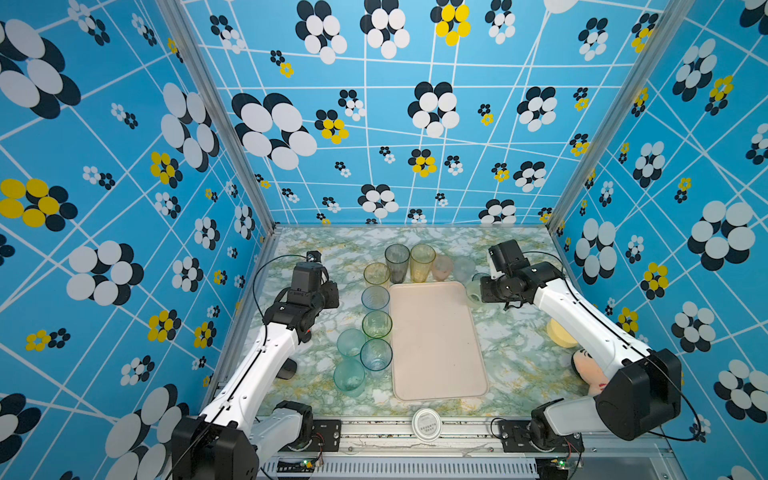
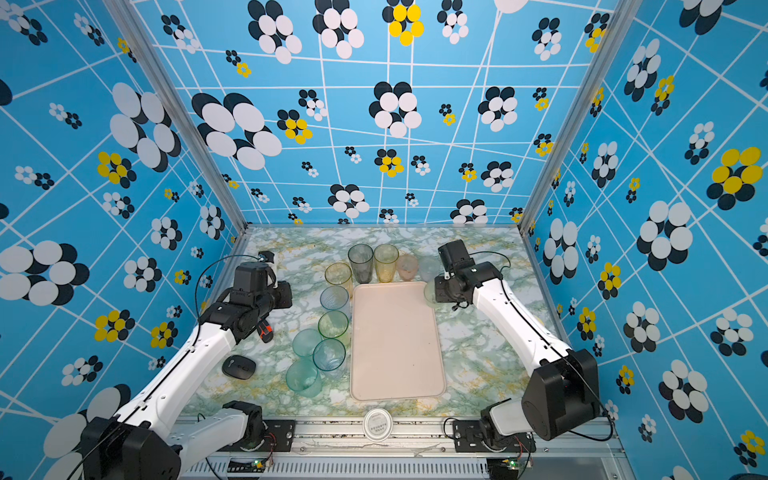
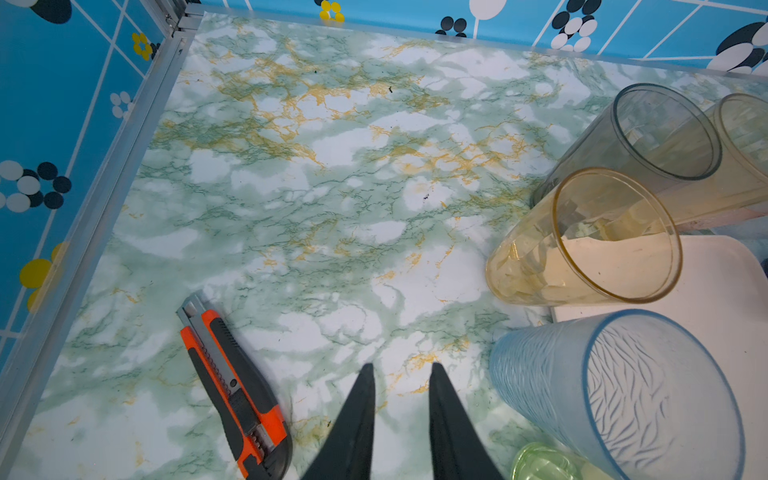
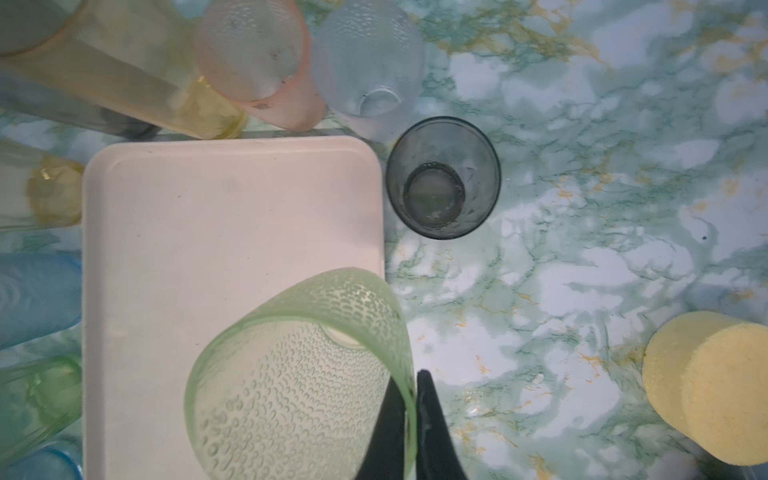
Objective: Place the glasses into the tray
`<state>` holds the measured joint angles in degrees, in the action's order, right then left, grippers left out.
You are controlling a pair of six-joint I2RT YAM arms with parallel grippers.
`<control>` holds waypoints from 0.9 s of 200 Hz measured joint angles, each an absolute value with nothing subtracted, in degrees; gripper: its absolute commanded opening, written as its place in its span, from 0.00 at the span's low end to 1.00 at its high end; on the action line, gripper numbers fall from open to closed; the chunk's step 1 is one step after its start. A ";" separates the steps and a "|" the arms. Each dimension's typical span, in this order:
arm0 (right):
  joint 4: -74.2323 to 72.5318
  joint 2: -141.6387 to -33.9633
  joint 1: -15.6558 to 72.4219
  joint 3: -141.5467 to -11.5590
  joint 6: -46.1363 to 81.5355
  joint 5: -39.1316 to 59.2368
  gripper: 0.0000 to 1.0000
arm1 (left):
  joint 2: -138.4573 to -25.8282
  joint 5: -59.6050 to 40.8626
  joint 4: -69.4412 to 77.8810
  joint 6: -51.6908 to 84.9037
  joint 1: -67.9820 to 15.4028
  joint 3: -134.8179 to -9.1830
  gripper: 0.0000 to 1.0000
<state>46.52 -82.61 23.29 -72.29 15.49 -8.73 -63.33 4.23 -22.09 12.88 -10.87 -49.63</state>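
The tray (image 1: 436, 340) lies in the middle of the marbled counter (image 1: 515, 357), its long sides running front to back. The right gripper (image 4: 409, 378) is closed on the wall of a pale green dimpled glass (image 4: 299, 395), one finger inside the rim and one outside. It holds the glass tilted over the tray's far right corner. A small grey glass (image 4: 444, 178) stands on the counter just beside that corner.

Along the tray's far edge stand a tall grey glass (image 1: 397, 262), a tall amber glass (image 1: 422, 262), a pink glass (image 1: 442, 267) and a clear glass (image 1: 464, 268). More glasses (image 1: 376, 324) line the tray's left edge, all on the counter.

The left gripper (image 3: 401, 365) hangs above the counter's left side with its jaws slightly apart, gripping nothing. An orange utility knife (image 3: 235, 386) lies near it.

A round white lid (image 1: 427, 424) on the front rail carries a label, but its print is too small to read.
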 measured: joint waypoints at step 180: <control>46.63 -119.22 40.23 -104.29 14.94 -6.98 0.02 | -63.33 2.72 -20.97 12.88 -10.87 -49.12 0.25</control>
